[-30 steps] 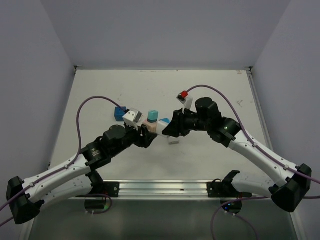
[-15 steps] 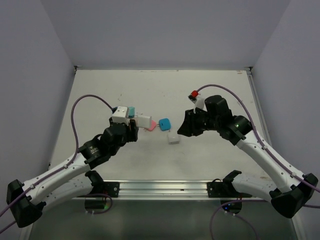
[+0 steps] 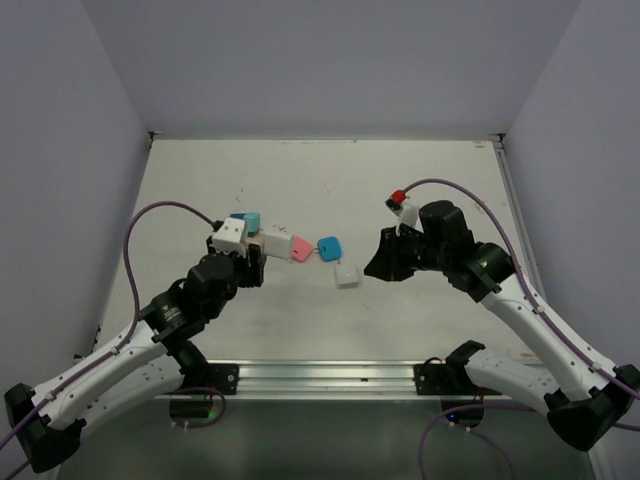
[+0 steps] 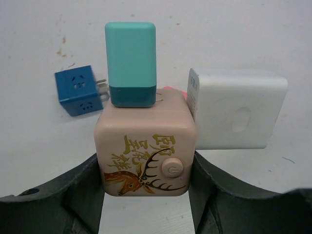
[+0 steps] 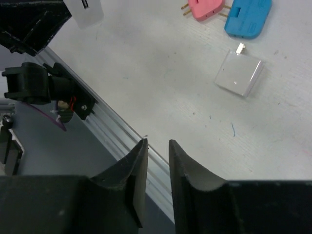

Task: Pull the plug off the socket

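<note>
A pink cube socket (image 4: 145, 146) with a deer print sits between the fingers of my left gripper (image 4: 145, 163), which is shut on its sides. A teal plug (image 4: 130, 63) stands in the socket's far face, and a white adapter (image 4: 237, 109) sits against its right face. From above, the socket (image 3: 257, 246) and left gripper (image 3: 250, 264) are left of centre. A pink plug (image 3: 300, 249), a blue plug (image 3: 328, 247) and a small white plug (image 3: 347, 276) lie loose on the table. My right gripper (image 3: 373, 262) is shut and empty, right of them.
A dark blue cube adapter (image 4: 79, 90) lies on the table left of the socket. The right wrist view shows the pink plug (image 5: 204, 7), blue plug (image 5: 247, 17) and white plug (image 5: 240, 73), with the metal rail (image 5: 122, 131) at the table's near edge.
The two grippers were together at the socket; they have drawn apart. The left carried the socket leftward, the right backed off to the right and closed empty. Pink and blue plugs now lie loose.
</note>
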Tool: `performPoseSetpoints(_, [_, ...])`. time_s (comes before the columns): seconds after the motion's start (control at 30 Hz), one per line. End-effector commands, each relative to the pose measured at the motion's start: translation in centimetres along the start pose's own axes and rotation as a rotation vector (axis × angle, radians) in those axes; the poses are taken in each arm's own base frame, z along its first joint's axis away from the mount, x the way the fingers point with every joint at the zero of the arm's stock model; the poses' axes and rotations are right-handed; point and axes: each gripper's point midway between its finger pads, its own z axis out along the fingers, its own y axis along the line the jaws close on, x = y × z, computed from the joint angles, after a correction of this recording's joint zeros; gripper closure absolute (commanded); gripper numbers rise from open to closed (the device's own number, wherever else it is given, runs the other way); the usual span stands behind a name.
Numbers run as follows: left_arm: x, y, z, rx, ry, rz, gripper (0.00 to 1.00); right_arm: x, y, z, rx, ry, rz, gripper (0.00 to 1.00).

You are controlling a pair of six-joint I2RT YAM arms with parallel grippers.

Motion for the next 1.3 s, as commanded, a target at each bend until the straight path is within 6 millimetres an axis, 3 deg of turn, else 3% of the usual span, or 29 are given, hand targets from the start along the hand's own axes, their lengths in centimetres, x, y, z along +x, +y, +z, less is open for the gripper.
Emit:
performPoseSetpoints(0.0, [-3.9,-5.3,-0.6,0.282,-0.138,0.039,1.00,-2.9,2.0,-0.1,-0.088,-0.126,0.001,0.69])
performPoseSetpoints(0.1, [-3.0,-8.3,-0.9,0.444,-0.088,0.085,1.00,-5.3,3.2,-0.3,-0.131,-0.220,-0.012,0.47])
performPoseSetpoints(0.2, [-3.0,-9.4,-1.0,0.499,-0.090,0.095,1.00,-7.2,3.7,0.0,-0.150,-0.285,0.002,0.35])
performPoseSetpoints(0.47, [-2.9,-12.3,-0.9,0.618,-0.067,0.113,1.00,-9.9,5.0,2.9,-0.192,-0.309,0.065,0.17])
performPoseSetpoints(0.7, [-3.6,-13.8,-0.8,0.656,-0.094,0.100,1.00,-10.2,6.5,6.2,-0.204,-0.278,0.094,0.16])
performPoseSetpoints(0.87, [-3.9,-14.2,-1.0,0.673,-0.112,0.088,1.00,-9.3,5.1,8.3,-0.159,-0.253,0.165,0.19])
performPoseSetpoints(1.27, [-3.5,-14.1,-0.8,0.655,-0.106,0.061,1.00,-8.3,7.0,10.2,-0.188,-0.205,0.164,0.34])
